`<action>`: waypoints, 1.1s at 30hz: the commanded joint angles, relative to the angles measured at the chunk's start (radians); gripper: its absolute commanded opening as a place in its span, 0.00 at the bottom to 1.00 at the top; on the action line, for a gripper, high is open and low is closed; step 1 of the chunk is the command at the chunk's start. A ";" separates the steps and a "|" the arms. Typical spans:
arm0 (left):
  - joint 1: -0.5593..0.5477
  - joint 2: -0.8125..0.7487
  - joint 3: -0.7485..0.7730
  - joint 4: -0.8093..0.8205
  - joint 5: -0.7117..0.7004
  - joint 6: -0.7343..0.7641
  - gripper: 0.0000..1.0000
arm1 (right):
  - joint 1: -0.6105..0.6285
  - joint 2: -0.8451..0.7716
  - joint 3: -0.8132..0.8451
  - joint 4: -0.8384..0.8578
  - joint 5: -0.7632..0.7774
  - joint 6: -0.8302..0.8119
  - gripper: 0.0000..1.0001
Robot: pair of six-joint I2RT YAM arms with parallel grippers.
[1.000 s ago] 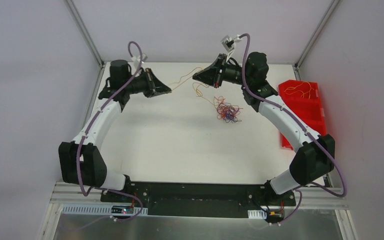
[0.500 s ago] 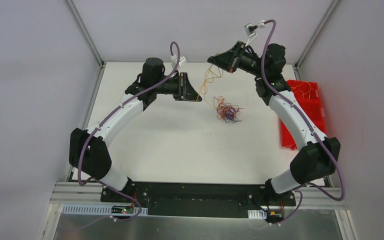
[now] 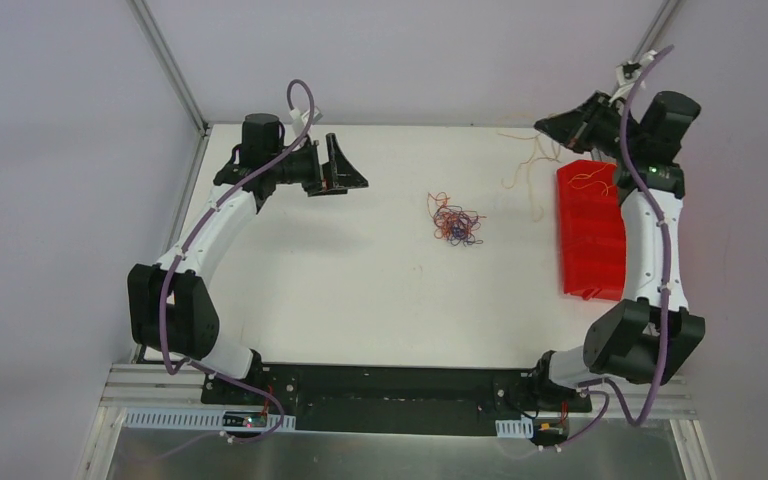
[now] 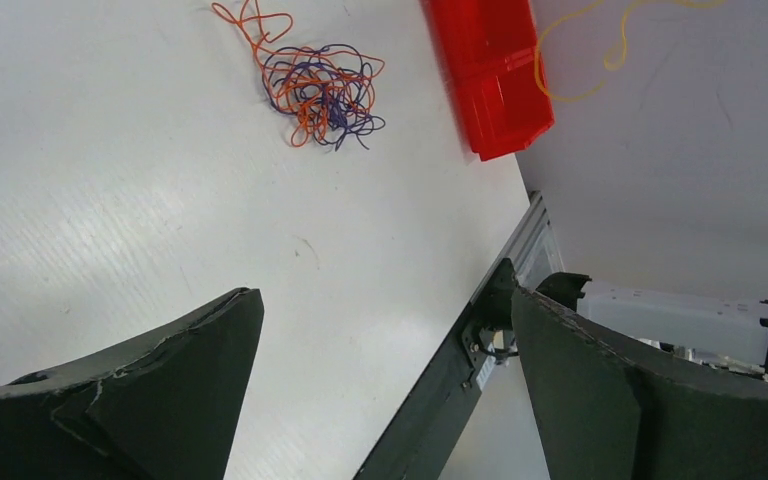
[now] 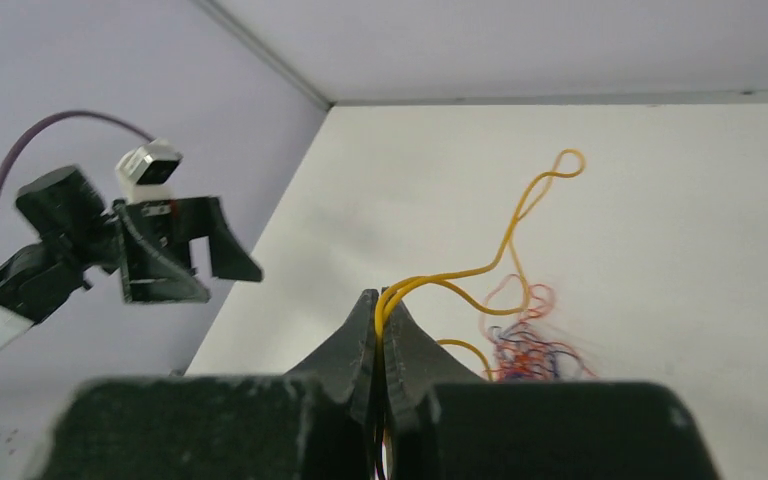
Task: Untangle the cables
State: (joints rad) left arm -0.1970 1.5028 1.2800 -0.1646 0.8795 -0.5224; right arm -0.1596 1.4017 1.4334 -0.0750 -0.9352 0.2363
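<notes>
Left gripper (image 4: 385,300): jaws spread wide, nothing held. Tangle of cables (image 3: 455,220): left unsorted at the middle of the table (image 3: 360,300). Orange-yellow cable (image 5: 505,240): freed, clamped in closed right gripper (image 5: 380,300) near red bin (image 3: 590,250), where one cable (image 3: 592,180) is already stored.

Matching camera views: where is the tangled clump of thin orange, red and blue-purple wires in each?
Top external: tangled orange, red and blue-purple wire clump mid-table, just right of centre.
Left wrist: top, left of centre.
Right wrist: blurred, bottom, right of centre.
Shared landmark: the white table under it.
</notes>
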 commanded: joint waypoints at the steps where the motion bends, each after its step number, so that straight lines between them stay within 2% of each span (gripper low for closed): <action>1: -0.012 -0.023 0.028 -0.044 0.029 0.077 0.99 | -0.144 0.069 0.136 -0.171 -0.106 -0.155 0.00; 8: -0.012 -0.011 0.014 -0.046 0.045 0.076 0.99 | -0.333 0.234 0.323 -0.219 -0.197 -0.168 0.00; 14: -0.012 -0.005 0.004 -0.045 0.056 0.066 0.99 | -0.399 0.398 0.513 -0.364 -0.257 -0.305 0.00; 17: -0.012 -0.011 -0.007 -0.045 0.059 0.071 0.99 | -0.420 0.501 0.629 -0.557 -0.284 -0.434 0.00; 20: -0.012 -0.011 -0.017 -0.046 0.063 0.078 0.99 | -0.433 0.572 0.731 -0.864 -0.250 -0.720 0.00; 22: -0.012 -0.009 -0.023 -0.046 0.067 0.080 0.99 | -0.439 0.595 0.744 -0.989 -0.213 -0.849 0.00; 28: -0.012 -0.001 -0.022 -0.045 0.078 0.078 0.99 | -0.443 0.591 0.697 -1.025 -0.167 -0.974 0.00; 33: -0.012 0.009 -0.024 -0.046 0.093 0.070 0.99 | -0.428 0.611 0.781 -0.999 -0.199 -0.945 0.00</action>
State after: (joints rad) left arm -0.2031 1.5036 1.2602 -0.2249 0.9306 -0.4664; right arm -0.5953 2.0205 2.1250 -1.0603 -1.1000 -0.6540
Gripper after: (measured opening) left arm 0.990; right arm 0.009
